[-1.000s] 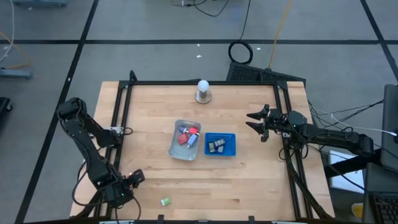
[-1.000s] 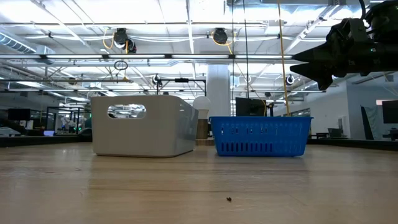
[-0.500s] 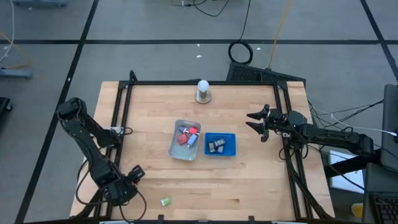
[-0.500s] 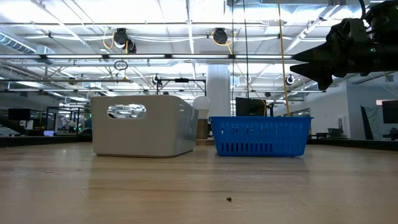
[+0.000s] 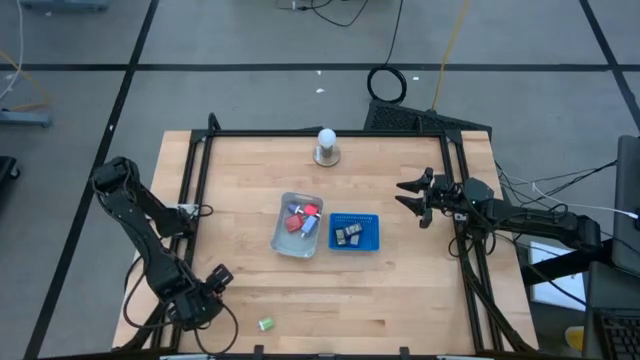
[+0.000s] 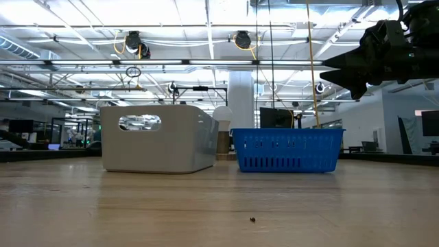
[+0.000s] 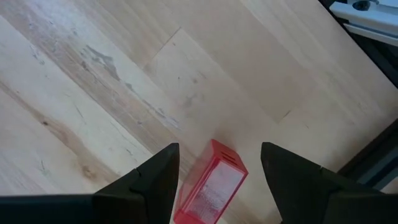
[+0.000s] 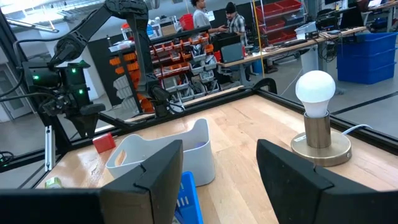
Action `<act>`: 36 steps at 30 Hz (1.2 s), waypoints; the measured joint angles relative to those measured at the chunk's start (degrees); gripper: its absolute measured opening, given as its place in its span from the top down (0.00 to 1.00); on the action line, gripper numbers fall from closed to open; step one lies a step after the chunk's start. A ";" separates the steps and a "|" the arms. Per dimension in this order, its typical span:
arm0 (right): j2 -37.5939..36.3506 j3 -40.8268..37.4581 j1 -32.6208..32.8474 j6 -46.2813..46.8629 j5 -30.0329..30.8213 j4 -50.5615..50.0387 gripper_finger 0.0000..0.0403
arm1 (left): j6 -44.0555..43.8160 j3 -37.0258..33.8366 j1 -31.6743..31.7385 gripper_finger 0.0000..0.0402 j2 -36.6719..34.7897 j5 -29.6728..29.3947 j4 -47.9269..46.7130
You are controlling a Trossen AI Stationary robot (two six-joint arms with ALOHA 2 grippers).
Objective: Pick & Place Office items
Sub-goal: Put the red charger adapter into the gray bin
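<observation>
Lying btwn open left claw fingers, red item, on table

Left tool low with fingers apart; right tool raised, parted.

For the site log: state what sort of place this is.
Likely a robotics lab or workshop: exposed ceiling trusses with strip lights, red and orange parts-bin shelving, and a light wooden table with two arms.

Bright, even light from ceiling strip lamps across the top of the low frame; soft shadows on the table; wrist foregrounds blurred.
</observation>
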 joint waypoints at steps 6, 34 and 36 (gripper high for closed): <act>0.02 0.00 0.02 0.00 0.00 -0.01 0.51 | -0.02 0.00 0.00 0.43 0.00 0.00 0.00; 0.00 0.00 0.02 0.00 0.00 0.00 0.51 | -33.80 2.64 8.26 0.14 -1.03 1.35 1.51; 0.02 0.00 0.02 0.00 0.00 -0.02 0.51 | -38.26 2.64 9.36 0.06 -1.03 1.04 1.53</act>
